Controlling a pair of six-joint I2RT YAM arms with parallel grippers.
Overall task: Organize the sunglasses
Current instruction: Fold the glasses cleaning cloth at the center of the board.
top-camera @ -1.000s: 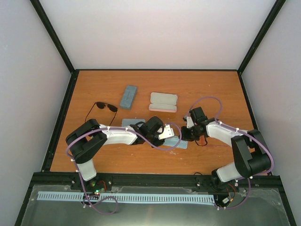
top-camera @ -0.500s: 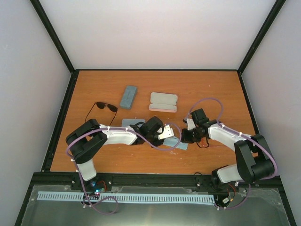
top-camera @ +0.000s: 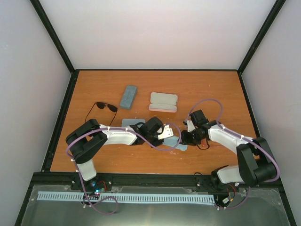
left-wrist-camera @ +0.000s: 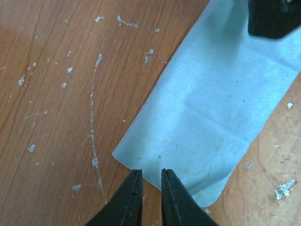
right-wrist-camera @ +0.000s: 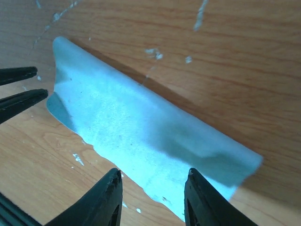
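Here, near the middle of the orange wood worktop (top-camera: 216, 89), two end effectors meet over a light-blue cloth (top-camera: 178, 143). The left end effector (left-wrist-camera: 150, 173) shows only a narrow slit between its fingers, with the tips at the cloth's near edge. Whether they pinch the fabric cannot be told. Opposite, the right end effector (right-wrist-camera: 153, 174) stands moderately parted and holds nothing, its fingers (right-wrist-camera: 106, 200) spread above the cloth's other edge. The cloth is curled up along one long side, and the end farthest from the left fingers is raised off the wood. A second light-blue cloth (top-camera: 128, 122) shows partly under the left arm. Farther back on the left lie the black sunglasses (top-camera: 106, 107), well apart from both end effectors. Their long axis runs across the worktop, left to right, and their thin arms are unfolded toward the near edge. Beyond them rest a blue-grey case (top-camera: 128, 96), set diagonally, and a pink case (top-camera: 163, 101), pale on top, lying crosswise.
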